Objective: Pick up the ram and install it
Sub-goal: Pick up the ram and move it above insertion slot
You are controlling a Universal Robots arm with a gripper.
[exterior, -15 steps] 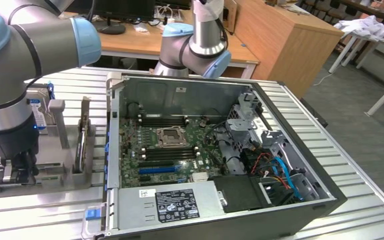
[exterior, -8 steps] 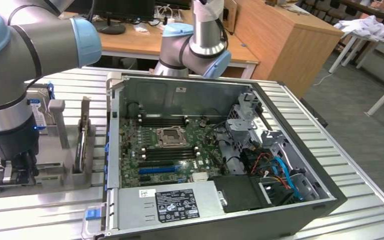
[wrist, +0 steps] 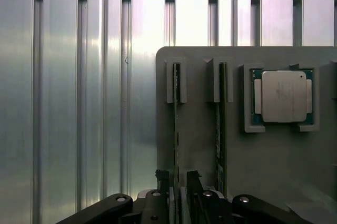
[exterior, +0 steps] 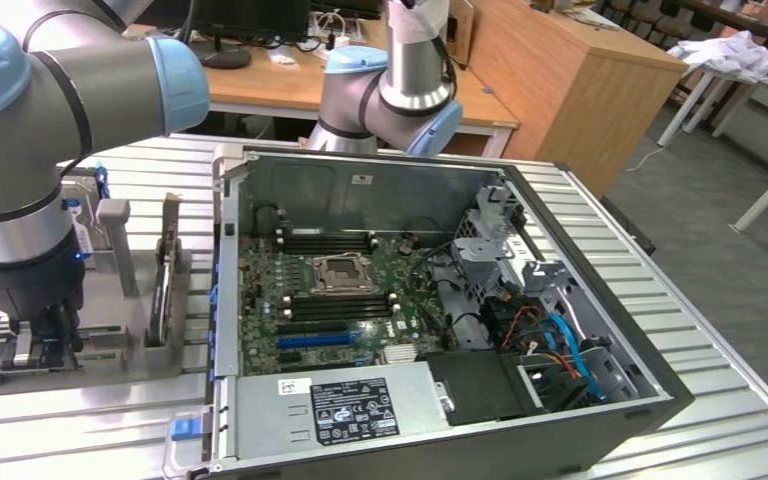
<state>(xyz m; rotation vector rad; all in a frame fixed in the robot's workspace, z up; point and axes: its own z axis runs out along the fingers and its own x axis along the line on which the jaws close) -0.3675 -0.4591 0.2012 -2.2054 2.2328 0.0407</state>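
In the exterior view, the ribbed metal desk (exterior: 678, 290) carries one open computer case (exterior: 357, 190). One grey holder (exterior: 117, 350) lies just beside the case wall on the exterior view's left. Two arms show. The near arm (exterior: 37, 150) reaches down to the holder, with its claw (exterior: 40, 345) low over it. The far arm (exterior: 398, 90) rises behind the case. A thin stick (exterior: 164, 285) stands on edge in the holder between the claw and the case wall, but which stick it is I cannot tell. Bare desk runs past the case on the exterior view's right out to the desk's edge.

In the wrist view, the holder (wrist: 200, 129) carries two sticks on edge in two parallel slots, and one processor chip (wrist: 284, 97) in a recess. The claw (wrist: 177, 175) is part shut. Its fingers (wrist: 192, 182) stand apart on either side of the ram (wrist: 176, 119), which sits in its slot. The second stick (wrist: 221, 124) lies between the ram and the chip. Beyond the holder's edge nearest the ram, the desk (wrist: 68, 103) lies open.
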